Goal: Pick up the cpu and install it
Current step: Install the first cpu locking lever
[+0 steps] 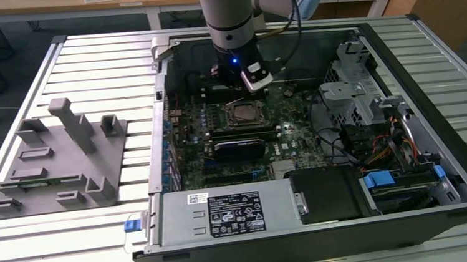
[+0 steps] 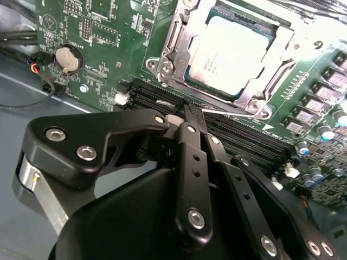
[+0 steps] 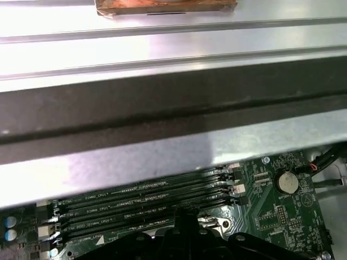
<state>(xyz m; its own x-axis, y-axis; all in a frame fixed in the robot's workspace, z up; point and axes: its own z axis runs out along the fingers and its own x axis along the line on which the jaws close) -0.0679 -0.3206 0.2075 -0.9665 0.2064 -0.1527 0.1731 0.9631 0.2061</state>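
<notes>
In the second wrist view the gripper [image 2: 191, 111] has its two black fingers [image 2: 190, 162] pressed together into a single narrow tip, with no gap between them and nothing held. That tip hangs over the black memory slots [image 2: 238, 132] of the green motherboard [image 2: 103, 32]; whether it touches them cannot be told.

The cpu [image 2: 230, 51] lies flat in its socket, silver top up, inside the metal socket frame [image 2: 179, 46]. From the closed fingertip it sits at about one o'clock in that view, near but clearly apart, with the frame's edge and a thin wire lever [image 2: 230, 111] lying between. A round coin battery [image 2: 68, 58] sits on the board at about ten o'clock from the tip.

In the first wrist view the same memory slots [image 3: 146, 203] run across the board just beyond the dark gripper body [image 3: 187, 238], the coin battery [image 3: 287, 182] off to one side, and the case wall [image 3: 162, 114] rises behind them.

In the exterior view the arm [image 1: 232, 25] reaches down into the open computer case [image 1: 462, 169], its gripper [image 1: 245, 83] low over the board at twelve o'clock from the cpu [image 1: 244, 112]. A grey fixture block [image 1: 61, 160] rests on the slatted table [image 1: 25, 247] at nine o'clock from the case, well apart
</notes>
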